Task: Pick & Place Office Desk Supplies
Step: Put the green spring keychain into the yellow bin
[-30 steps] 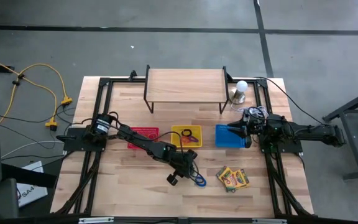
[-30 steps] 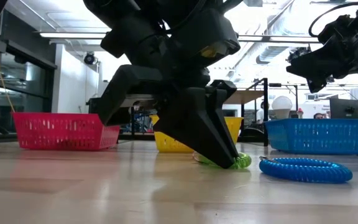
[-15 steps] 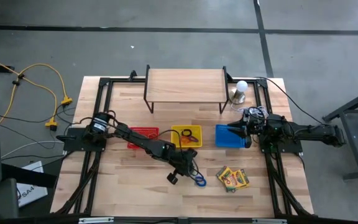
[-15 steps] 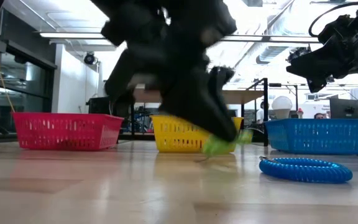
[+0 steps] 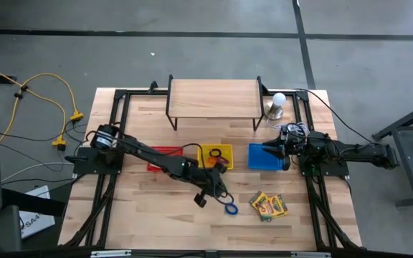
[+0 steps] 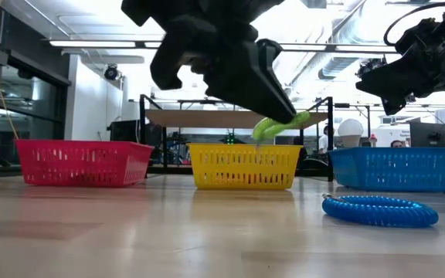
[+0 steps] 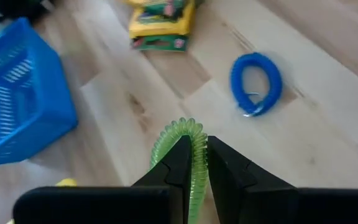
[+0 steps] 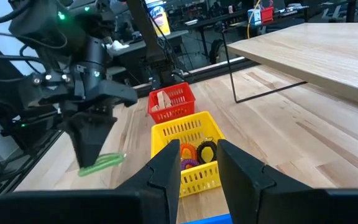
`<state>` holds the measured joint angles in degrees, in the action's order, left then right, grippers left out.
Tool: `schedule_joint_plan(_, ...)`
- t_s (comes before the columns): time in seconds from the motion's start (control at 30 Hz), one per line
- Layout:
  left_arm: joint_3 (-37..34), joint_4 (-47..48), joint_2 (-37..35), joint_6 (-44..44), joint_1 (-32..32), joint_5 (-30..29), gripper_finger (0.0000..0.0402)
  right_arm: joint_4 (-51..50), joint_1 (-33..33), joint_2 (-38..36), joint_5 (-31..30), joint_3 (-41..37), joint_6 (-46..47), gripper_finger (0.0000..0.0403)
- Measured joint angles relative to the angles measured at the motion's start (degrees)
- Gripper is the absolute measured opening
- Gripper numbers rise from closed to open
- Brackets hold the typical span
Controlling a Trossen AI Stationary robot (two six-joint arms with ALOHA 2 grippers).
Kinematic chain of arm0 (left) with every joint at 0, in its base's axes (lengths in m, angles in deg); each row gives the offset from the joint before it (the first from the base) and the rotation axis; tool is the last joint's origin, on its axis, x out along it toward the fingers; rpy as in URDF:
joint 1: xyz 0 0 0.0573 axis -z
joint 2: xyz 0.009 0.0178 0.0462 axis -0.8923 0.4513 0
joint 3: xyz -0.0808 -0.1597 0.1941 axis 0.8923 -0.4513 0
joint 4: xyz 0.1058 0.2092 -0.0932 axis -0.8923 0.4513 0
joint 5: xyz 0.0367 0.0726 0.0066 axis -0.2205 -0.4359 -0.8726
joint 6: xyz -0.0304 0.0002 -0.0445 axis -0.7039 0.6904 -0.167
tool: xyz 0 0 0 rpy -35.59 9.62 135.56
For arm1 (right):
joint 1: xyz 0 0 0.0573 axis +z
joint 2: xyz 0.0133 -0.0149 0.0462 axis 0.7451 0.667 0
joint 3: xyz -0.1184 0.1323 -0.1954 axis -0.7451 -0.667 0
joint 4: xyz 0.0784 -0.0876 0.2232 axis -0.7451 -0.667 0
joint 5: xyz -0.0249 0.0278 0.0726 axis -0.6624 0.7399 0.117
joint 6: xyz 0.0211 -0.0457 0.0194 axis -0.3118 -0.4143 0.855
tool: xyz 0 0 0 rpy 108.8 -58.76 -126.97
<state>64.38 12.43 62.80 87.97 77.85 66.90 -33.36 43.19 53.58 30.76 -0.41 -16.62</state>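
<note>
A green coiled plastic ring (image 6: 279,125) was held aloft, clamped between the nearly closed jaws of the left gripper (image 6: 273,116), well clear of the wooden desk (image 5: 149,215). In the left wrist view the green coil (image 7: 185,146) was seen pinched between the two dark fingers (image 7: 178,163), with its loop projecting beyond the tips. In the high view the left gripper (image 5: 217,188) was placed near the desk's middle, at about 6 o'clock from the yellow slatted plastic basket (image 5: 215,157).

A blue coiled plastic ring (image 5: 231,208) was left lying flat on the desk, at about 4 o'clock from the left gripper and apart from it. Flat yellow-and-green crayon boxes (image 5: 267,205) were laid at 3 o'clock from the blue ring. Purple and orange rings (image 8: 194,151) were seen inside the yellow basket. A red slatted plastic basket (image 5: 165,153) was set at 9 o'clock from the yellow one, and a blue slatted plastic basket (image 5: 264,157) at 3 o'clock from it.

The right gripper (image 5: 271,149) was held above the blue basket; its jaws were parted by a narrow gap and nothing was gripped.
</note>
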Motion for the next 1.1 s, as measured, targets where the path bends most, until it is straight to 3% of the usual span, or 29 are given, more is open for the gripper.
schedule_joint_plan(0.53,0.02,0.66,-1.14,0.53,-7.45,-3.07,0.0036,0.00,-0.01,0.00,0.00,0.02,0.00,0.0094)
schedule_joint_plan(0.8,0.02,2.53,-1.14,-0.06,-11.63,-0.91,0.0036,0.00,-0.02,0.00,0.00,0.02,-0.02,0.0094)
schedule_joint_plan(1.1,0.02,2.81,-1.14,0.11,-11.94,0.02,0.0036,0.00,0.00,0.00,0.00,0.00,0.00,0.0094)
